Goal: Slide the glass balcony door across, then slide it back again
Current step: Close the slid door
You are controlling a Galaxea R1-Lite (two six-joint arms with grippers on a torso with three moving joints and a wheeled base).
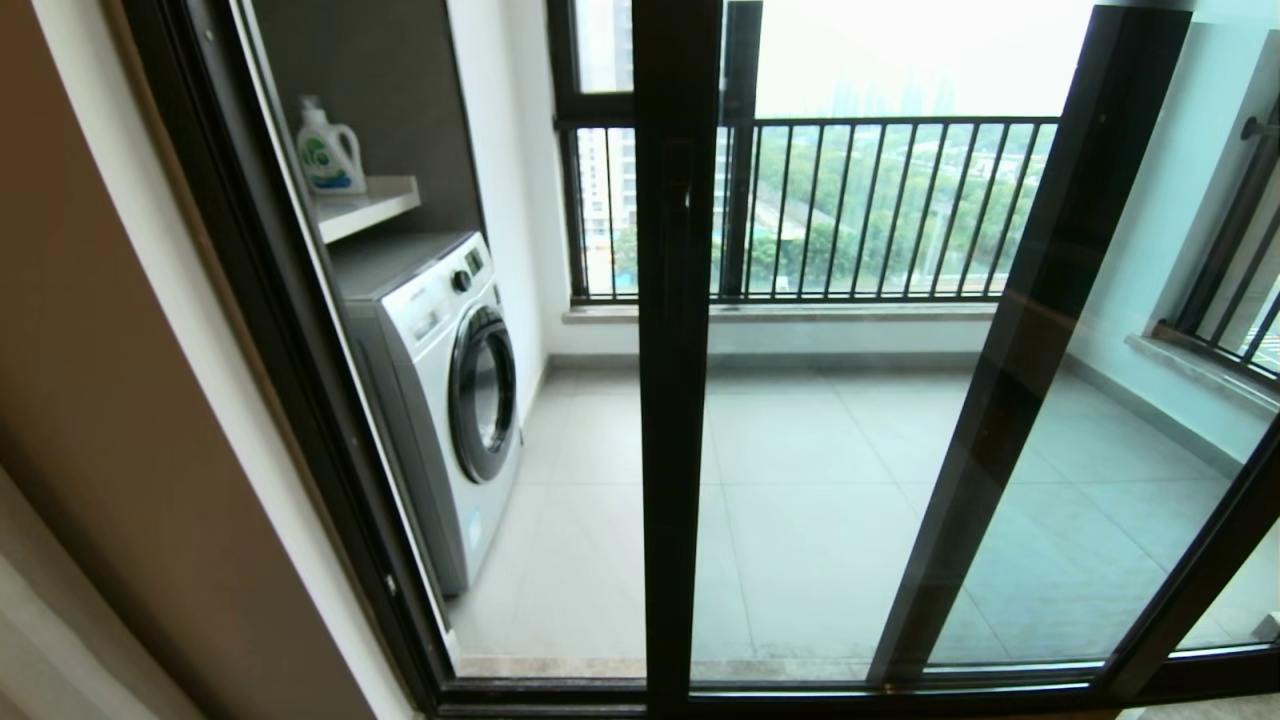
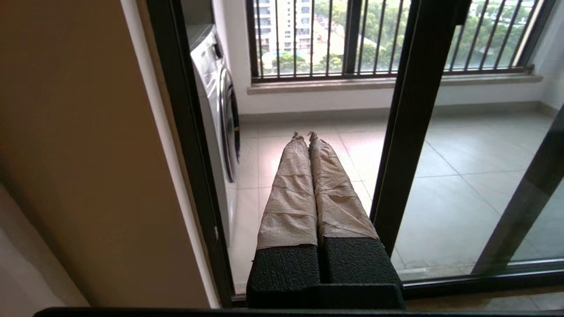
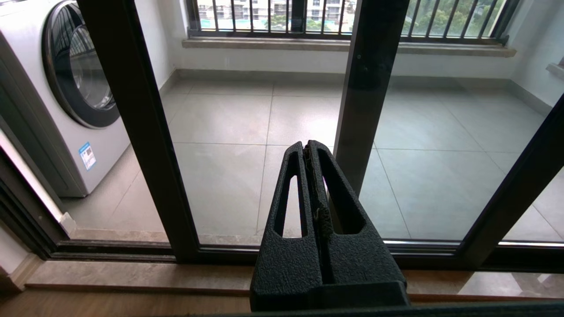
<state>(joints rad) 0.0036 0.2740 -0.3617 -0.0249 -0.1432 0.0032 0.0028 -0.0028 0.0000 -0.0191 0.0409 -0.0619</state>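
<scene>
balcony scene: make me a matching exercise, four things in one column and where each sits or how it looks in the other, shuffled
Things:
1. detergent bottle
2. washing machine
3. left gripper
4. right gripper

Descriptions:
A. bare black fingers, shut
B. on the white shelf
C. fingers wrapped in beige cloth, shut
D. on the balcony floor under that shelf

Pairs: 1-B, 2-D, 3-C, 4-A

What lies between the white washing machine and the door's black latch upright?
Only bare grey floor tiles separate the white washing machine from the glass balcony door's black latch upright, as the head view shows.
</scene>
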